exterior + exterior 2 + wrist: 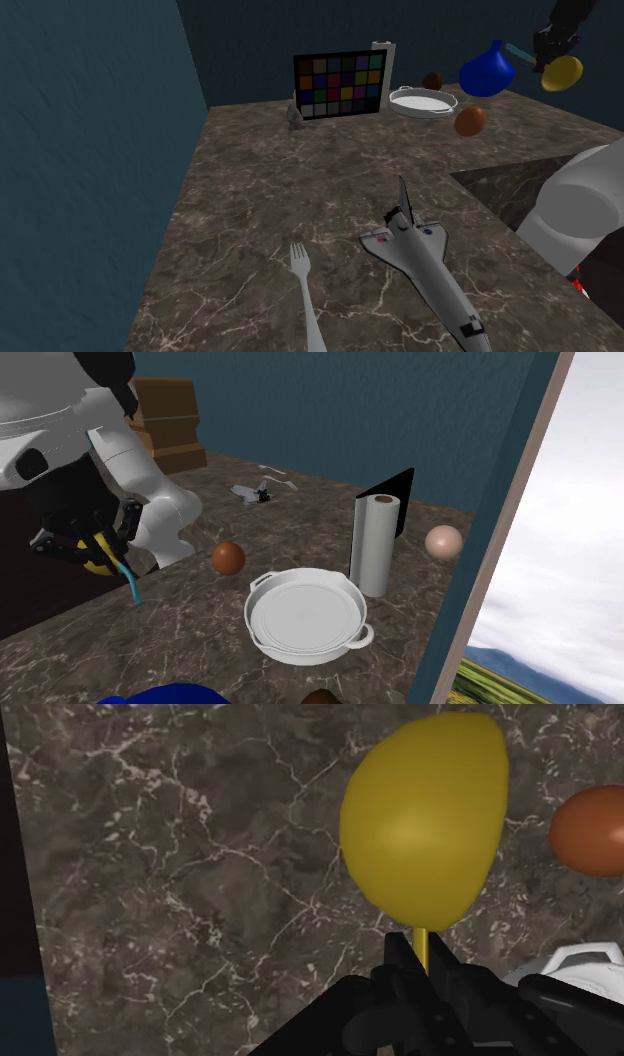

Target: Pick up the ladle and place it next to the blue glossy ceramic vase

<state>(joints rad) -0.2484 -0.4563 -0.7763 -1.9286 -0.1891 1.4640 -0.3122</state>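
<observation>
Holding the ladle (425, 819) aloft: my gripper (422, 954) is clamped on its thin stem, yellow bowl above the marble counter (300, 190), just right of the blue vase (487, 72) in the shoulder view.

Bare marble counter (290, 180) mid-surface gives open passage. Far end crowded: blue vase (487, 70), white pan (425, 112), brown ball (470, 121). Shuttle model (415, 250) and fork (307, 300) block the near edge.

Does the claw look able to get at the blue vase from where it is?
Probably yes: the claw, shut on the ladle, hangs close beside the blue vase in the shoulder view, with nothing between them; the brown ball sits clear.
</observation>
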